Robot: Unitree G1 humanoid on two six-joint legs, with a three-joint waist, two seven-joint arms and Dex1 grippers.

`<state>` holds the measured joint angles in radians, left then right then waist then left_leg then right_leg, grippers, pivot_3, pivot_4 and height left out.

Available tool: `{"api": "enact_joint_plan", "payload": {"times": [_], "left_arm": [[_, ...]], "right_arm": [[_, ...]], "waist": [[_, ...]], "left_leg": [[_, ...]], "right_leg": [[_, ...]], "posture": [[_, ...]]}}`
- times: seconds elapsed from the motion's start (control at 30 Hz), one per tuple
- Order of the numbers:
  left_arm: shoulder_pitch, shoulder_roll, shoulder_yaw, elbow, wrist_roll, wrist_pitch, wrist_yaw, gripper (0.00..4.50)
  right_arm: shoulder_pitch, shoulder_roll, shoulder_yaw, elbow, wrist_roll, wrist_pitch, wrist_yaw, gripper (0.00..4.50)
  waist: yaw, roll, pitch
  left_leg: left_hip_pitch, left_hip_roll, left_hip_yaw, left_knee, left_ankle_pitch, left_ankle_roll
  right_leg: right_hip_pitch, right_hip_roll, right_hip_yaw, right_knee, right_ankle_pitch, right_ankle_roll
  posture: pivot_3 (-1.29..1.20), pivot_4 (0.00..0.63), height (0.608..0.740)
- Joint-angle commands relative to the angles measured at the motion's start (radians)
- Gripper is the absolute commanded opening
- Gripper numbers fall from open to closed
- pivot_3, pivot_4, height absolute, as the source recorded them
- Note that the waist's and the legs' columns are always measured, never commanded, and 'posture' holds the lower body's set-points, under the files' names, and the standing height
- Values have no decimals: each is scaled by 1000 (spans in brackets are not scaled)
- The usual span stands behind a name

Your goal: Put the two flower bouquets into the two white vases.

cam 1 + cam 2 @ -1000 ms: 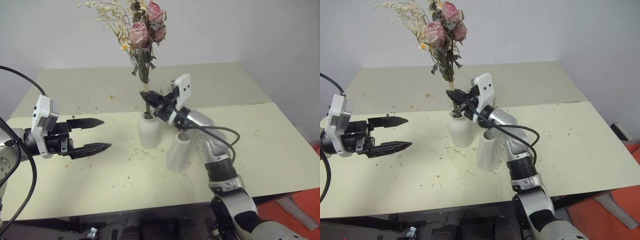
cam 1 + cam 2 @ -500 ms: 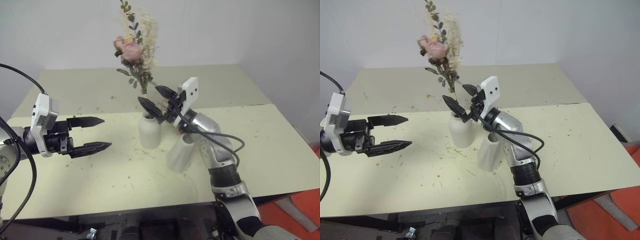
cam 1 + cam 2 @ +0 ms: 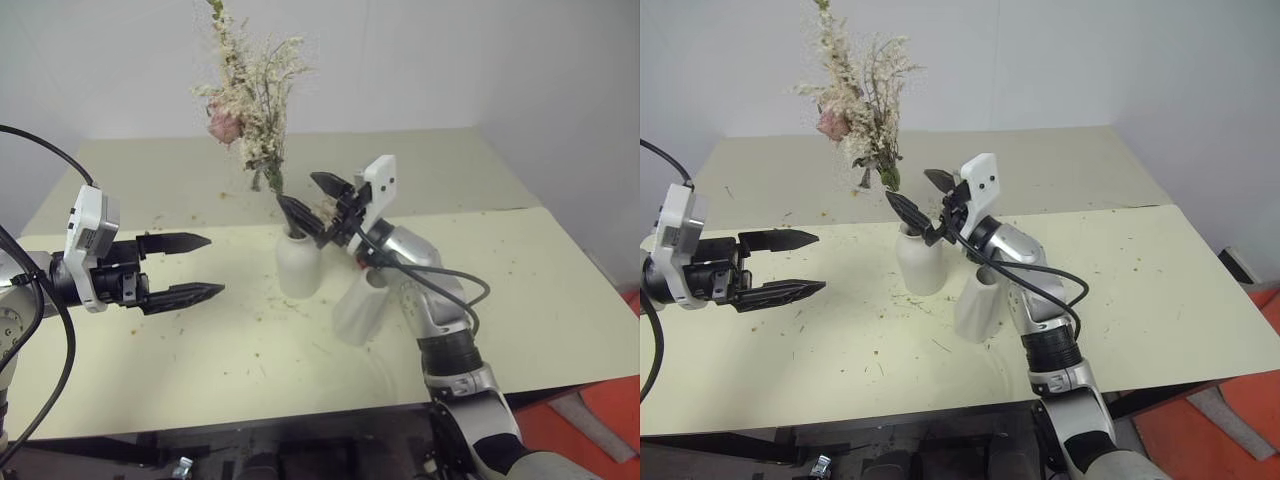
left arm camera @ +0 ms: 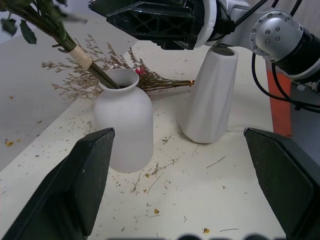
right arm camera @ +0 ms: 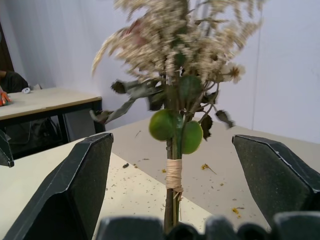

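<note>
The rose bouquet point(image 3: 250, 100) stands with its stems in the rounded white vase point(image 3: 298, 265) and leans to the left. My right gripper point(image 3: 298, 188) is open just right of the stems, above the vase's mouth. In the right wrist view the tied stems point(image 5: 174, 175) rise between its wide-apart fingers point(image 5: 75, 190), touching neither. The cone vase point(image 3: 358, 305) stands right of the rounded one, under my right forearm. The grass bouquet point(image 4: 150, 80) lies on the table behind both vases. My left gripper point(image 3: 213, 265) hangs open and empty to the left of the vases.
Dried plant crumbs are scattered over the pale table point(image 3: 540, 300), mostly around the vases. A seam runs across the table behind the vases, with a second tabletop section point(image 3: 420, 160) beyond it. A red thing point(image 3: 610, 400) lies on the floor at the right.
My right gripper has opened and let go of the rose bouquet's stems. The bouquet has sunk into the rounded vase and tipped to the left. The left arm has kept still.
</note>
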<state>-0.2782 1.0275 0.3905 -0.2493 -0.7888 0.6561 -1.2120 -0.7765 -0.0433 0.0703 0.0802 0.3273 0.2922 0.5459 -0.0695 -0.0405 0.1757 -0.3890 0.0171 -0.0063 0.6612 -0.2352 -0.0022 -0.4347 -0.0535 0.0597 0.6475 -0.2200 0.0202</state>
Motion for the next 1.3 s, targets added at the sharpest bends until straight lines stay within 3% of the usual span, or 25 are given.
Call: {"api": "enact_joint_plan", "payload": {"times": [0.03,0.37,0.63,0.93,1.07,1.2,1.3], "left_arm": [[-11,10,9,-21,-6,-9,0,4500],[-44,6,-37,4,3,-16,-11,4500],[-90,4,-76,37,15,-25,-33,4500],[-93,-2,-82,40,15,-25,-42,4500],[-96,-13,-92,47,22,-32,-44,4500],[-105,-20,-101,56,28,-37,-48,4500],[-117,-25,-112,67,34,-46,-53,4500]], "right_arm": [[-19,20,-2,18,1,-5,-16,4471],[-79,41,-75,-23,71,78,-92,4471],[-101,-62,-152,-182,152,237,-137,4471],[-40,-494,-220,-331,260,548,12,4471],[52,-738,-148,-327,216,578,176,4471],[103,-875,-78,-283,168,545,289,4471],[92,-911,-26,-236,139,557,342,4471]], "waist": [[0,0,0],[1,0,0],[2,0,1],[11,0,1],[15,0,1],[11,0,2],[12,0,2]], "left_leg": [[0,0,0,0,0,0],[-3,0,0,0,0,0],[-4,-1,0,0,0,0],[-6,-2,0,0,0,0],[-7,-2,0,0,0,0],[-7,-2,1,0,0,0],[-6,-1,1,0,0,0]], "right_leg": [[0,0,0,0,0,0],[-2,0,0,0,0,0],[-4,-1,0,0,0,0],[-4,-1,0,-2,0,0],[-4,-1,0,-4,0,1],[-4,-1,1,-4,-1,1],[-4,0,1,-4,-2,4]], "posture": [[0,150,740],[0,150,740],[0,150,740],[0,150,740],[0,150,740],[0,150,740],[0,150,740]]}}
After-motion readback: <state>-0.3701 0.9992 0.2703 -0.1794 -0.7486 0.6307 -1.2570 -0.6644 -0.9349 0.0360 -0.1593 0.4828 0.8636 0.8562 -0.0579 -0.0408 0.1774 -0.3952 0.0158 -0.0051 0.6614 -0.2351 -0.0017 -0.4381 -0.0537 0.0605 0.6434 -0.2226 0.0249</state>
